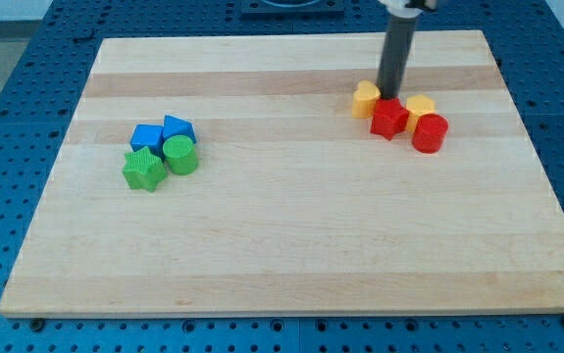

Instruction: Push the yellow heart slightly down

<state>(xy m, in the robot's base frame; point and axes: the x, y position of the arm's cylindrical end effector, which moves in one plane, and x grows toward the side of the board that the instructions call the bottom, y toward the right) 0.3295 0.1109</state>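
The yellow heart (365,99) lies near the view's top right on the wooden board (291,245). My tip (389,95) stands just right of the heart and just above the red star (389,119). A second yellow block (420,106) lies right of the tip, with the red cylinder (429,132) below it. All of these form one tight cluster around the tip.
At the view's left sits another cluster: a blue cube-like block (146,137), a blue block (178,128), a green cylinder (180,155) and a green star (144,169). The board's top edge runs behind the upper part of my rod.
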